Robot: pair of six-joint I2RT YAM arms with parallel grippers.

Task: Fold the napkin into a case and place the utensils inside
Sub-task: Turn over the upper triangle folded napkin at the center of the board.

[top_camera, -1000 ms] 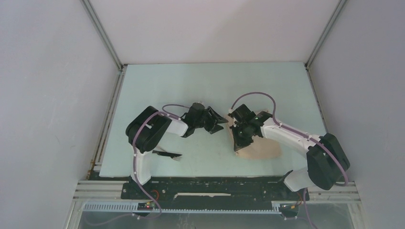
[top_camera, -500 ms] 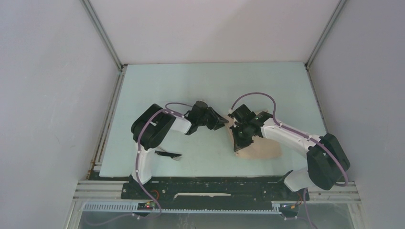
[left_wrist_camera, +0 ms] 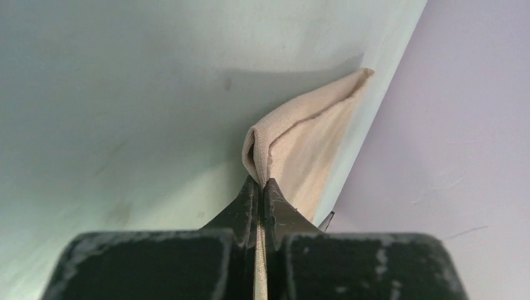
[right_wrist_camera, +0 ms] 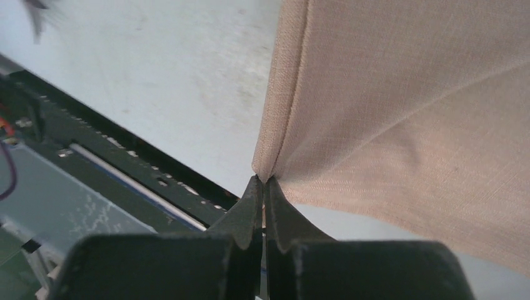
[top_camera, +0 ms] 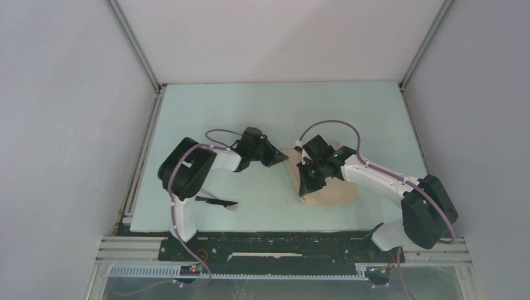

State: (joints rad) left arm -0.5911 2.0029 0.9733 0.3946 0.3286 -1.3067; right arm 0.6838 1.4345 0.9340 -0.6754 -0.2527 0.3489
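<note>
The tan napkin [top_camera: 337, 190] lies folded on the pale green table, right of centre. My left gripper [top_camera: 281, 156] is shut on its far left corner; the left wrist view shows that cloth [left_wrist_camera: 300, 134] bunched into a fold at the closed tips of my left gripper [left_wrist_camera: 260, 182]. My right gripper [top_camera: 305, 189] is shut on the napkin's near left edge, and in the right wrist view the fabric [right_wrist_camera: 406, 106] rises taut from the tips of my right gripper [right_wrist_camera: 263, 181]. The utensils [top_camera: 218, 201] lie as a dark bundle by the left arm's base, apart from both grippers.
The black base rail [top_camera: 281, 240] runs along the table's near edge, close below the napkin's near side. White walls with metal corner posts [top_camera: 134, 47] enclose the table on three sides.
My left gripper has shut on the napkin's far left corner and moved left, drawing the cloth leftward. My right gripper has kept its grip and shifted slightly left with it.
</note>
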